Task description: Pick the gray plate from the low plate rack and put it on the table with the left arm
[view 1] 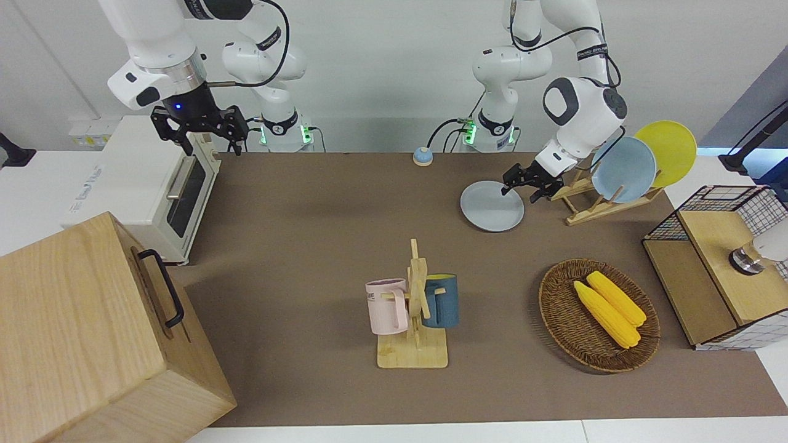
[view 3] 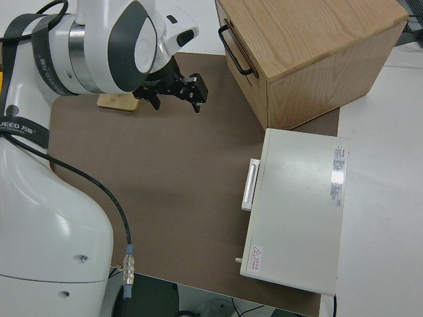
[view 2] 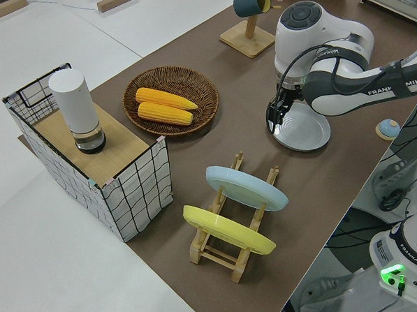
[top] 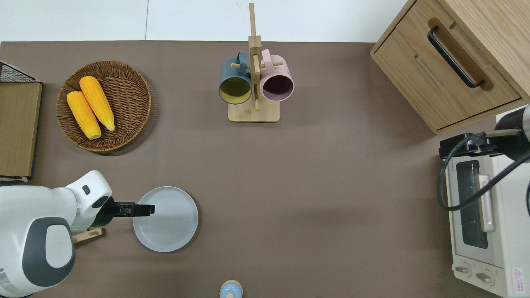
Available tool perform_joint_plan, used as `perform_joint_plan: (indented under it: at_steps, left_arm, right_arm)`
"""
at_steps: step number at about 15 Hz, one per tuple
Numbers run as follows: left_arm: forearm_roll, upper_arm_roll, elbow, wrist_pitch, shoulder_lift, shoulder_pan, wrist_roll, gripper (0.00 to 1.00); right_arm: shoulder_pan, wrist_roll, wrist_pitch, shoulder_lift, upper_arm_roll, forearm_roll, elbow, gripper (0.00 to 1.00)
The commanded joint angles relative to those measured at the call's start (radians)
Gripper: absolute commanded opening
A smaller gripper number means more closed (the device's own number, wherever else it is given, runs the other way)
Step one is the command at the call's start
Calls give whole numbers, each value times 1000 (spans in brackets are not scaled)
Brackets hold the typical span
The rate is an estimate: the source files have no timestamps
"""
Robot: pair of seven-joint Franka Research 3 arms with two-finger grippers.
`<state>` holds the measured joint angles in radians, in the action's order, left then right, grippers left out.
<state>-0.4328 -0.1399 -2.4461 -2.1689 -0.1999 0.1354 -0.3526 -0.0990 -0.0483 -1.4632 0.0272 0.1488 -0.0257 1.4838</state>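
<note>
Brown table [view 1: 320,221] with white edges, seen from four sides, with a white wall at the robots' end. The left gripper [top: 145,210] is low over the edge of the gray plate [top: 167,225] that faces the left arm's end of the table; its fingers [view 1: 508,186] stand apart, one over the plate's rim and one just off it toward the rack, and grip nothing. The gray plate lies flat on the table directly under and beside this gripper. The low plate rack [view 1: 585,206] stands just beside the gripper toward the left arm's end, apart from the gray plate; it holds a light-blue plate [view 1: 623,169] and a yellow plate [view 1: 668,151], both leaning in its slots. From the gripper, a wicker basket [top: 124,124] with two corn cobs [top: 92,106] lies farther from the robots. A mug tree [top: 253,82] bearing a dark-blue mug [top: 235,85] and a pink mug [top: 278,82] stands well away, toward the middle of the table. A small blue bell [view 1: 422,156] sits nearer to the robots than the plate. The right arm is parked, its gripper [view 1: 200,132] with fingers spread.
</note>
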Motion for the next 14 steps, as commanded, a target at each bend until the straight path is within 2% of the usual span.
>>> perform_joint_plan:
  at_steps: [1, 5, 10, 14]
  left_arm:
    - [32, -3, 25, -5, -19, -14, 60, 998]
    - [132, -13, 82, 79, -55, -14, 135, 998]
    - [175, -13, 257, 303, -56, 0, 193, 998]
    - [244, -15, 364, 408, -56, -8, 276, 998]
  right_arm:
    - [-2, -4, 6, 2, 3, 4, -5, 983]
    - [-2, -4, 6, 2, 3, 4, -5, 983]
    - [-2, -4, 6, 2, 3, 4, -5, 983]
    - [-2, -4, 6, 2, 3, 4, -5, 983]
